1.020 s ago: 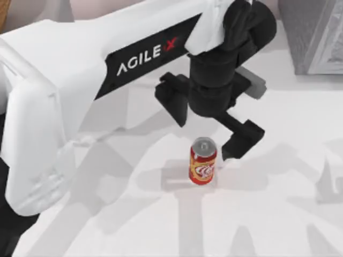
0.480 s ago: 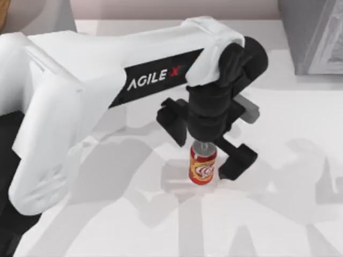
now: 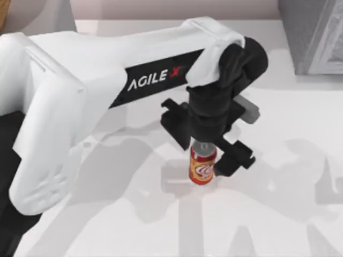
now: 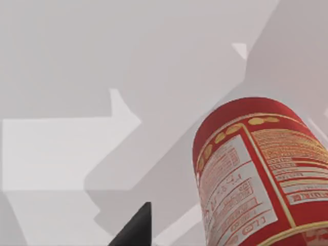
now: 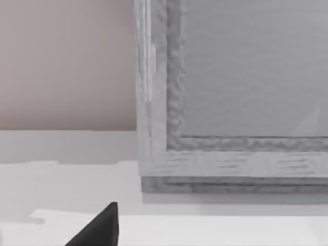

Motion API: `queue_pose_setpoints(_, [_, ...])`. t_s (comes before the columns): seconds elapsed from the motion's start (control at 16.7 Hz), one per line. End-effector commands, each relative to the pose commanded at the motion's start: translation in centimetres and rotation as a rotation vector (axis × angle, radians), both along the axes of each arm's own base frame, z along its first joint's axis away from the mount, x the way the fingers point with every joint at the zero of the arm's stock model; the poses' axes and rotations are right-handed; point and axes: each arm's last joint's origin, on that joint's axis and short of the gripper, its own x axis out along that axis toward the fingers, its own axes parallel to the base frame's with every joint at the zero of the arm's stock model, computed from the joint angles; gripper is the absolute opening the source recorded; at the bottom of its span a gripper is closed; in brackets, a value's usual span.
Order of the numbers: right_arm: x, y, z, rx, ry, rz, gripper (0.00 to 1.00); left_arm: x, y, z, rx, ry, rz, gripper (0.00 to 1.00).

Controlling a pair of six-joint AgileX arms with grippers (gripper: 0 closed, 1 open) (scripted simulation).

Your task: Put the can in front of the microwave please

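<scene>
The can (image 3: 202,167) stands upright on the white table, red with an orange-yellow band and a silver top. My left gripper (image 3: 204,155) hangs straight over it, open, one black finger on each side of the can. The finger (image 3: 234,160) on the right reaches down beside the can's wall. In the left wrist view the can (image 4: 256,174) looms close, and a dark fingertip (image 4: 136,230) stands apart from it with table showing between. The microwave is at the table's back right. My right gripper (image 5: 100,229) is parked, facing the microwave.
The microwave, a darker speckled grey box (image 3: 313,35), stands at the table's back right corner, and it appears in the right wrist view (image 5: 230,92) too. The left arm's white link (image 3: 107,80) spans the left half of the table. Open white tabletop (image 3: 268,214) lies in front.
The left gripper came down over the can and its fingers drew inward around it. The can has stayed where it was.
</scene>
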Motion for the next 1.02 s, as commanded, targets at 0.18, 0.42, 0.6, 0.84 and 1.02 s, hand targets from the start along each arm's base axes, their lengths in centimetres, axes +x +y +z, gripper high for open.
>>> queue_pose_setpoints(0.18, [0.0, 0.0, 0.0, 0.0, 0.0, 0.0, 1.0, 0.0, 0.0, 0.0, 0.0, 0.0, 0.0, 0.4])
queue_pose_setpoints(0.42, [0.0, 0.0, 0.0, 0.0, 0.0, 0.0, 1.0, 0.0, 0.0, 0.0, 0.0, 0.0, 0.0, 0.1])
queue_pose_setpoints(0.6, [0.0, 0.0, 0.0, 0.0, 0.0, 0.0, 1.0, 0.0, 0.0, 0.0, 0.0, 0.0, 0.0, 0.0])
queue_pose_setpoints(0.84, [0.0, 0.0, 0.0, 0.0, 0.0, 0.0, 1.0, 0.0, 0.0, 0.0, 0.0, 0.0, 0.0, 0.0])
queue_pose_setpoints(1.02, [0.0, 0.0, 0.0, 0.0, 0.0, 0.0, 1.0, 0.02, 0.03, 0.06, -0.001, 0.0, 0.0, 0.0])
